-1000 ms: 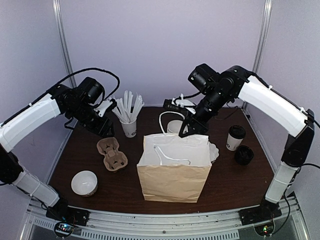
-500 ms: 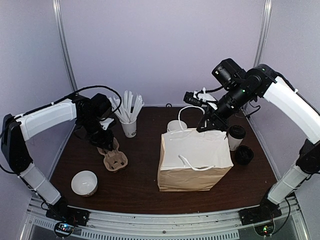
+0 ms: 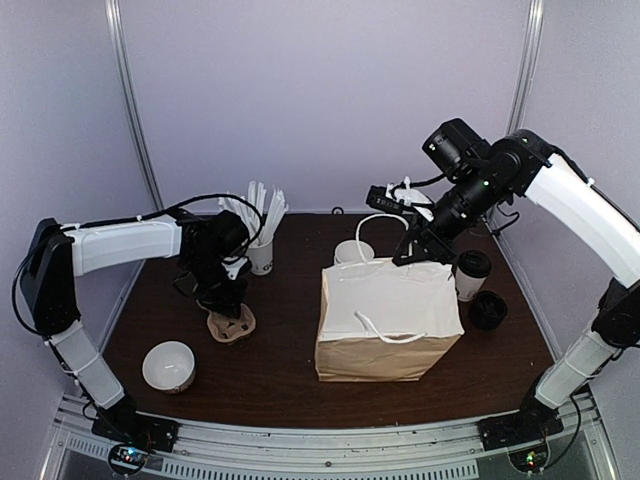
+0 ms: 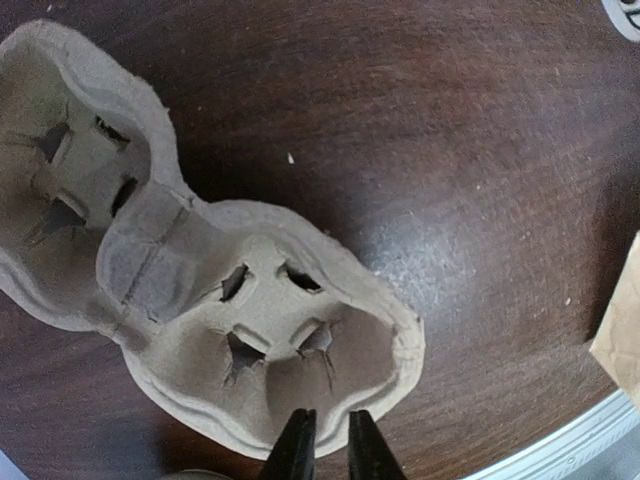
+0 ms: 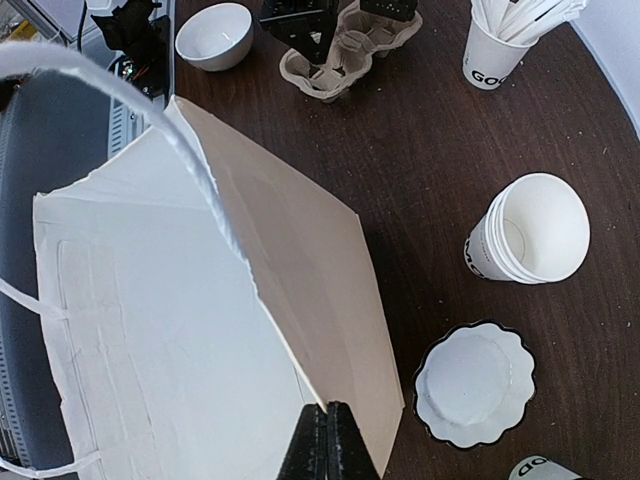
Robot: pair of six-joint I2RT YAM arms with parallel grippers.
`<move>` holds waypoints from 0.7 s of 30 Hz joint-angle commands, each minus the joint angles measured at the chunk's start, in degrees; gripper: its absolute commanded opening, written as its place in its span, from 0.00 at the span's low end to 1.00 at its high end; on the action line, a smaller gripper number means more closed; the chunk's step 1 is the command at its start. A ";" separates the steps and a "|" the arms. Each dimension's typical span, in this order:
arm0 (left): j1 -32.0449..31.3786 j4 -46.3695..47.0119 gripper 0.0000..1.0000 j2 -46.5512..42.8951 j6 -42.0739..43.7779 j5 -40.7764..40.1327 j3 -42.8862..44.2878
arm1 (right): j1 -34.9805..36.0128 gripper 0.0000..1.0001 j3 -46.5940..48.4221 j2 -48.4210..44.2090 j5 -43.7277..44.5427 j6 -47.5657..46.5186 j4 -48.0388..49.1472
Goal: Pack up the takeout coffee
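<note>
The takeout coffee [image 3: 470, 273], a white cup under a black domed lid, stands upright at the right, just beyond the brown paper bag [image 3: 385, 335]. My right gripper [image 3: 412, 257] is shut on the bag's top rim [image 5: 300, 330] and holds the bag's mouth open. In the right wrist view the closed fingertips [image 5: 326, 432] pinch that edge. My left gripper [image 3: 225, 300] is just above the pulp cup carrier [image 3: 233, 324]. In the left wrist view its fingers [image 4: 331, 450] hover over the near rim of the carrier [image 4: 200, 300].
A stack of lidless white cups [image 3: 352, 251] stands behind the bag, with a scalloped white dish [image 5: 475, 385] beside it. Black lids [image 3: 488, 310] lie right of the bag. A cup of white stirrers [image 3: 260, 245] is at the back left and a white bowl [image 3: 168, 365] at the front left.
My left gripper has dropped toward the carrier and its jaws have narrowed above the rim. My right gripper dragged the bag to the right earlier and now holds it still.
</note>
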 commanded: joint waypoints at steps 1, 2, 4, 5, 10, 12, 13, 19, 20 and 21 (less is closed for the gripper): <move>-0.52 2.46 0.08 3.83 2.04 -2.48 1.04 | -0.32 0.00 0.34 -1.54 0.81 -0.76 0.87; -0.69 2.45 0.05 4.23 2.12 -2.73 0.83 | -0.32 0.00 0.38 -1.56 0.90 -0.76 0.80; -0.79 2.47 0.04 4.63 2.33 -2.65 0.37 | -0.32 0.00 0.45 -1.56 0.92 -0.85 0.51; -0.81 2.34 0.03 4.89 2.57 -2.68 0.07 | -0.36 0.00 0.39 -1.64 0.87 -0.85 0.48; -1.60 3.10 0.06 8.37 4.56 -1.14 0.81 | -0.34 0.00 -0.02 -1.90 1.09 -0.92 0.68; -2.30 3.89 0.06 10.12 5.58 -0.72 2.16 | -0.40 0.00 -0.34 -2.08 1.53 -1.00 0.81; -2.69 4.22 0.06 11.02 6.09 -0.29 3.70 | -0.43 0.00 -0.46 -2.08 1.69 -1.02 0.88; -3.08 6.96 0.06 17.84 8.71 4.04 12.82 | -0.41 0.00 -0.50 -1.92 2.12 -1.09 0.83; -3.10 7.01 0.06 19.18 9.25 4.74 14.81 | -0.45 0.00 -0.49 -1.91 2.20 -1.11 0.86; -3.10 7.08 0.06 20.32 9.76 5.02 16.87 | -0.49 0.00 -0.49 -1.85 2.35 -1.11 0.84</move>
